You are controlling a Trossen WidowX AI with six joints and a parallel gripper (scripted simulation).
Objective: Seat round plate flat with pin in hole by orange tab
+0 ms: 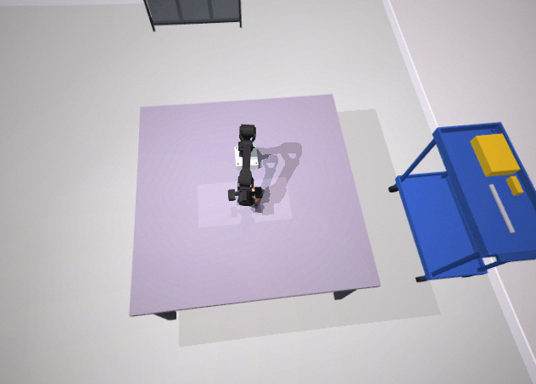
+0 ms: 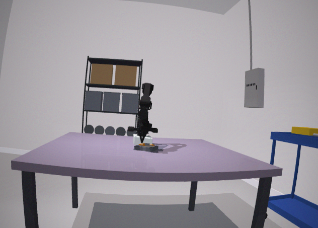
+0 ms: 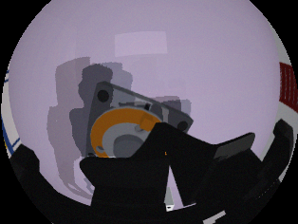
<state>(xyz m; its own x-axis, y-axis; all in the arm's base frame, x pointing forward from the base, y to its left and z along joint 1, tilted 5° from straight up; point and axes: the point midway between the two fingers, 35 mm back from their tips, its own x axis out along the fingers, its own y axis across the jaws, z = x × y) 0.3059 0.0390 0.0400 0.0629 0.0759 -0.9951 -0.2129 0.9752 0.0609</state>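
The round plate (image 3: 112,117) (image 2: 151,145), with an orange rim and a grey middle, sits on the dark grey square base (image 3: 114,98) (image 2: 138,148). A sliver of the orange rim shows beside the arm in the top view. The round grey post top (image 3: 127,144) shows at the plate's middle. My gripper (image 3: 159,126) (image 2: 142,141) is shut and empty, fingertips down at the plate; whether they touch it I cannot tell. The fingers hide the plate's near right part in the wrist view. The pin and tab cannot be made out surely, nor whether the plate lies flat.
A white block (image 1: 239,159) (image 2: 138,139) stands on the lilac table (image 1: 181,263) (image 2: 102,163), behind the base and partly under the arm. The arm's shadow falls across the base. A blue cart (image 1: 449,224) stands off the table to the right.
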